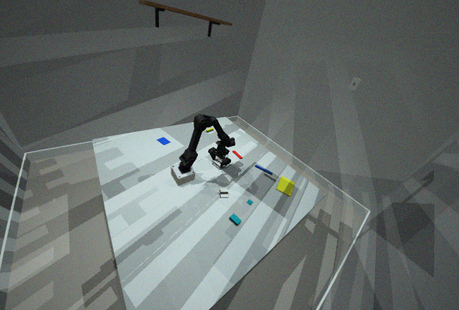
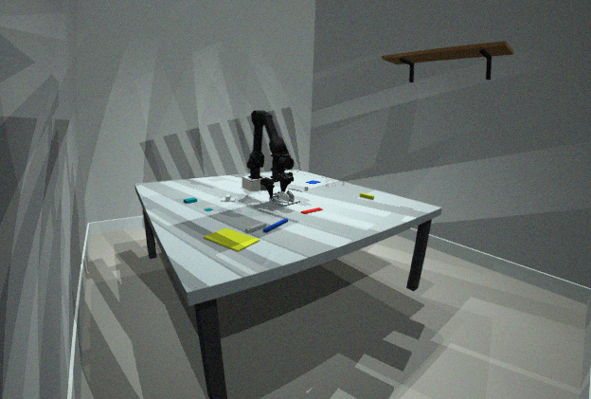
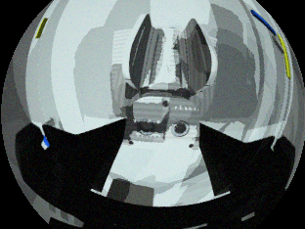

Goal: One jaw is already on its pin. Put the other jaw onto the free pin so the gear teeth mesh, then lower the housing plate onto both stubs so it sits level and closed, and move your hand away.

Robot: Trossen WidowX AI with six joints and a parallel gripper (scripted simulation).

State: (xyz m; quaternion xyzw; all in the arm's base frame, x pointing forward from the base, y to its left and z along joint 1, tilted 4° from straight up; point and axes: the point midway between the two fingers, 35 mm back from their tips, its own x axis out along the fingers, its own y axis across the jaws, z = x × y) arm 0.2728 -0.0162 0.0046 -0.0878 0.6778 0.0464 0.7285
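The two curved jaws, the left jaw and the right jaw, stand side by side on the ribbed base, their tips pointing away from me. My gripper is shut on the housing plate, one finger at each side edge, over the rear ends of the jaws. Two round openings show near the plate's rear edge. The pins and gear teeth are hidden beneath it. I cannot tell whether the plate touches the stubs or is fully level.
A small white part and teal blocks lie to one side. A red bar, a blue rod and a yellow sheet lie beyond the mechanism.
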